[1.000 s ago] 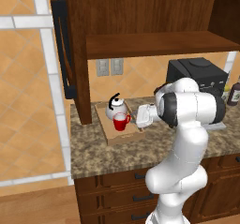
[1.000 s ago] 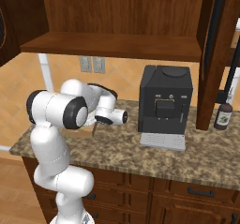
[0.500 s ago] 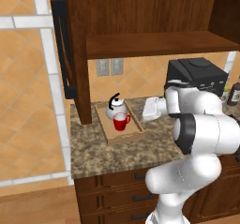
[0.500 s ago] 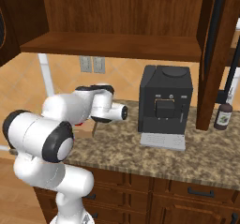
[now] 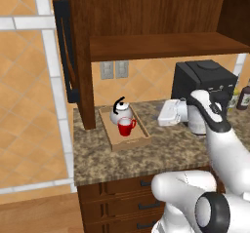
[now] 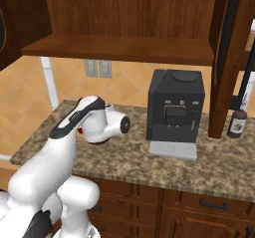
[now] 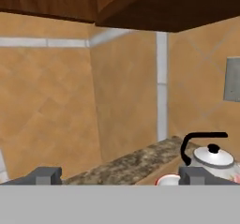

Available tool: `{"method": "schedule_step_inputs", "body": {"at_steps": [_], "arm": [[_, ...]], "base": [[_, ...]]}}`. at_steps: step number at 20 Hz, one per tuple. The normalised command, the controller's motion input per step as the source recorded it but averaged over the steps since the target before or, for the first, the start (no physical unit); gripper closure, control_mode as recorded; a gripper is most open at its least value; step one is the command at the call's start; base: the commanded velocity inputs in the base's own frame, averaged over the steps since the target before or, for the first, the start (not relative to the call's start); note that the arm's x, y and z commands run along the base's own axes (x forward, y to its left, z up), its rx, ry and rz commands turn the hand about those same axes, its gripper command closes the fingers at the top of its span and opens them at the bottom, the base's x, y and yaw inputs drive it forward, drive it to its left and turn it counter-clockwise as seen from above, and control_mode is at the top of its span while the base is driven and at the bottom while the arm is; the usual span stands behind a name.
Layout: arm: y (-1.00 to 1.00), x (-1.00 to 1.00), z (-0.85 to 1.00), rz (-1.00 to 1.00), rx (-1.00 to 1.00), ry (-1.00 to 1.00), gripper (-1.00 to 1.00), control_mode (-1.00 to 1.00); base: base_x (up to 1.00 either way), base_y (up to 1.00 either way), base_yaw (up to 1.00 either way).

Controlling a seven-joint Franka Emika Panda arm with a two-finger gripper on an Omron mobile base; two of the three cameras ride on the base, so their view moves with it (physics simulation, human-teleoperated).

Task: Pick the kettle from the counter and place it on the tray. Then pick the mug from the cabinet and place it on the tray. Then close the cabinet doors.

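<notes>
Simulated kitchen scene: the kettle and the red mug are both standing inside the light-wood tray, the mug touching or just in front of the kettle, and the tray is lying at the counter's back left corner beside the dark cabinet side panel. The pincer is hanging over the counter to the right of the tray, empty, its jaws spread wide and pointing toward the kettle. A cabinet door is standing open at the left edge. A black coffee machine is sitting near the counter's back right, with a dark bottle beyond it
</notes>
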Motion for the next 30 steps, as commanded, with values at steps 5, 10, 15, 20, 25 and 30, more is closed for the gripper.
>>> {"method": "schedule_step_inputs", "body": {"at_steps": [5,10,15,20,25,30], "arm": [[-0.03,-1.0,0.65,-0.16,0.0,-0.01,-1.0,-1.0],[-0.23,-0.68,0.28,-0.16,0.0,0.0,-1.0,-1.0],[-0.64,-0.34,-0.09,0.0,0.0,0.0,-1.0,-1.0],[-0.83,-0.43,0.08,-0.06,0.02,-0.04,-1.0,-1.0],[-0.66,-0.29,0.0,-0.11,0.08,-0.09,-1.0,-1.0],[-0.55,-0.09,0.03,-0.08,0.11,-0.12,-1.0,-1.0]], "base": [[0.0,0.0,0.0],[0.0,0.0,0.0],[0.0,0.0,0.0],[0.0,0.0,0.0],[0.0,0.0,0.0],[0.0,0.0,0.0]]}}
